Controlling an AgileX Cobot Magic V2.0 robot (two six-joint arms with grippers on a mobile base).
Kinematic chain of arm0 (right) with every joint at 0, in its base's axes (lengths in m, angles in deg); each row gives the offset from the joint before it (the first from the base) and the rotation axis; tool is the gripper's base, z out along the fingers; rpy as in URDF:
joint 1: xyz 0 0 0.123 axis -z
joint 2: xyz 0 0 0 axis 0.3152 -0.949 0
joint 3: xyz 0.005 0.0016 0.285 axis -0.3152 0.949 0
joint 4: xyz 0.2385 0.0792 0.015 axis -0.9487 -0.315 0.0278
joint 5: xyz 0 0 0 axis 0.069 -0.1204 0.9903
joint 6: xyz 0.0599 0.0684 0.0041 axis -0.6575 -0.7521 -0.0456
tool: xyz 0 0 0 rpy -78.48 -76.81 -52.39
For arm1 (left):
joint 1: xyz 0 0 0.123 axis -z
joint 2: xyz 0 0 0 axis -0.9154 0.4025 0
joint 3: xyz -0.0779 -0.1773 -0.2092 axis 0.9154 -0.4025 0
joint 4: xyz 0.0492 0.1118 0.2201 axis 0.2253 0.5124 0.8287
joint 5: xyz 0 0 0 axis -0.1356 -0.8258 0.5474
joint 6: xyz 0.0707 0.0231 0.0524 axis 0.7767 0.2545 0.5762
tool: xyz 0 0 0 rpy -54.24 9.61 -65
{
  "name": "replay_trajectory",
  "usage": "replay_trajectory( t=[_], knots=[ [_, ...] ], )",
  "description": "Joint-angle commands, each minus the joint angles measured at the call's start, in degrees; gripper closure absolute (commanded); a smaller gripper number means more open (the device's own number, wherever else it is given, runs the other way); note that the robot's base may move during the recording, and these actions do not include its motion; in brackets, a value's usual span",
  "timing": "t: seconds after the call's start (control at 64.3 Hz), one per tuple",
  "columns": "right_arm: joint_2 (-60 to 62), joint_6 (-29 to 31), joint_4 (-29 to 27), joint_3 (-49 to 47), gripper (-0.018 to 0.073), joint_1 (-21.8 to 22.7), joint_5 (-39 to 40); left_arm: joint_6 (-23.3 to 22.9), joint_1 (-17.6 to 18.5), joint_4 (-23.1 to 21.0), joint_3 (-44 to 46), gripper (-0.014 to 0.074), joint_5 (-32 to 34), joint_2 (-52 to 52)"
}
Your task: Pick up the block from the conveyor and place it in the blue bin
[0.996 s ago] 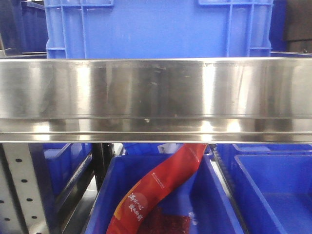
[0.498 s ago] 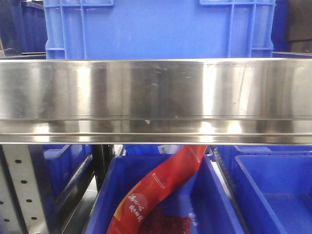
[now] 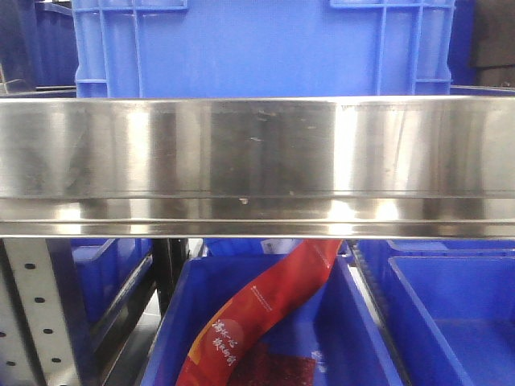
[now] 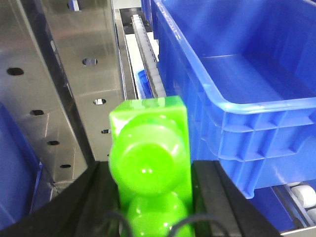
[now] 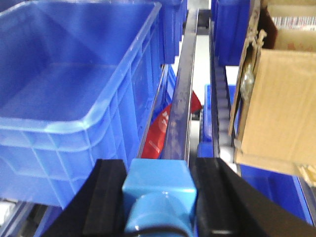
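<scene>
In the left wrist view my left gripper point(image 4: 150, 173) is shut on the bright green block point(image 4: 148, 133), which has round studs facing the camera. It is held beside and below the rim of a large blue bin point(image 4: 247, 116) on the right. In the right wrist view my right gripper point(image 5: 159, 173) is shut on a light blue studded block point(image 5: 159, 185), to the right of the same large blue bin point(image 5: 74, 123). The conveyor is partly in view. Neither gripper shows in the front view.
A wide steel rail point(image 3: 257, 161) crosses the front view, with a blue crate point(image 3: 257, 48) above and blue bins below; one holds a red packet point(image 3: 257, 310). Perforated steel uprights point(image 4: 59, 89) stand on the left. A cardboard box point(image 5: 276, 103) is at the right.
</scene>
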Motion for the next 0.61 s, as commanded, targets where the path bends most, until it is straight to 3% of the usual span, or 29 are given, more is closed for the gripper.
replay_trajectory(
  t=[0.0, 0.28, 0.358, 0.498, 0.591],
  knots=[
    [0.22, 0.21, 0.61, -0.43, 0.0721, -0.09, 1.78, -0.52, 0.44, -0.07, 0.1, 0.0707, 1.0, -0.22],
    [0.22, 0.21, 0.22, -1.02, 0.0721, -0.09, 4.34, -0.52, 0.44, -0.31, 0.26, 0.0707, 4.1, 0.14],
    [0.22, 0.21, -1.65, -2.73, 0.0721, -0.09, 4.55, 1.42, 0.63, -0.72, 1.94, 0.0707, 5.6, 1.64],
    [-3.94, 4.81, -6.98, -7.94, 0.0721, -1.43, 4.69, 4.28, 3.29, -2.03, 10.02, 0.0707, 5.63, 7.92],
    [-8.7, 5.74, -9.42, -13.33, 0.0721, -4.63, 5.31, 4.41, 7.03, -2.03, 18.52, 0.0707, 5.63, 14.9]
  ],
)
